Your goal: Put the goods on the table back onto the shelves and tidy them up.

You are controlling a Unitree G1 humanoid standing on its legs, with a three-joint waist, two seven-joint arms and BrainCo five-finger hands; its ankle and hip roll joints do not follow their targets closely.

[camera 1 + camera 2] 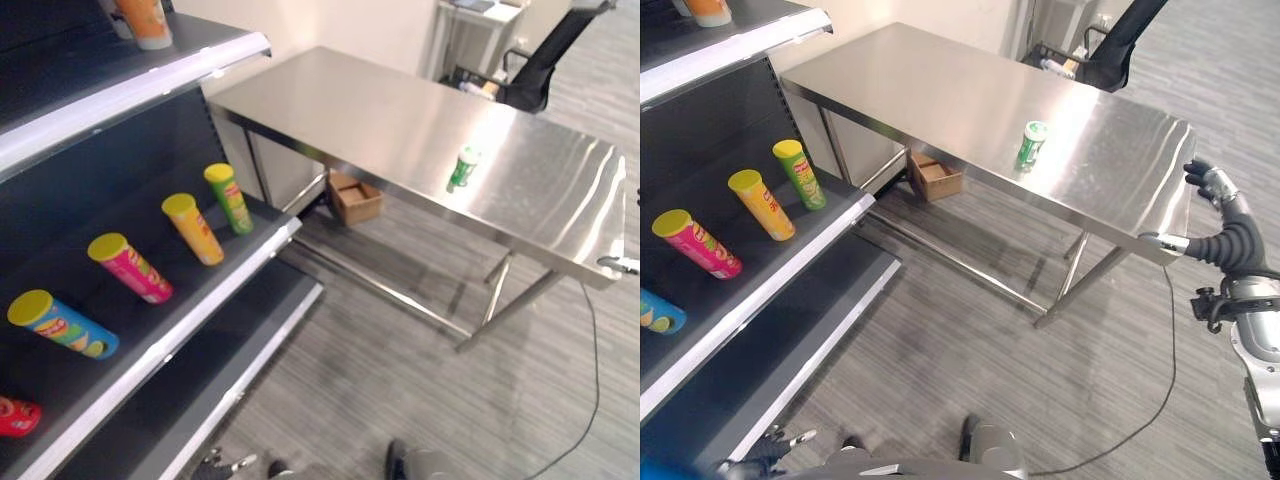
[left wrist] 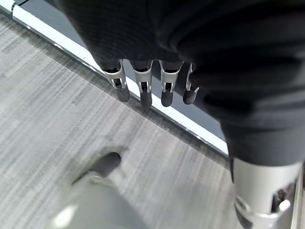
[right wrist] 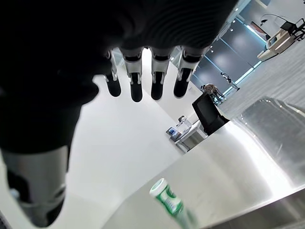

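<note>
Now, your one item left on the counter (image 1: 940, 90) is the green can (image 1: 1031, 145), standing upright near the counter's front edge, right of centre in the right eye view. Its long axis runs vertical, lid up, with bare steel all round it.

Your right hand (image 1: 1212, 184) sits at the far right of that frame, just off the counter's right-hand end, fingers relaxed and straight, holding nothing. In the right wrist view the fingers (image 3: 136, 88) hang loose in a row and the can (image 3: 167, 198) shows past them, low in the frame, well apart from the fingertips. So the can lies to the left of this hand and a little further into the frame, across the counter's corner.

Your left hand (image 2: 152, 43) hangs low beside the shelf's (image 1: 200, 275) white bottom edge, over the floor, fingers straight and empty. It is far from the can, at the bottom left of the head views.

By my reckoning the right hand is clearly the nearer one, so you reach leftward over the counter's end and close round the can's side, thumb opposite the fingers. The chip tubes (image 1: 195, 228) already lie in a row on the shelf at the left of the frame.
</note>
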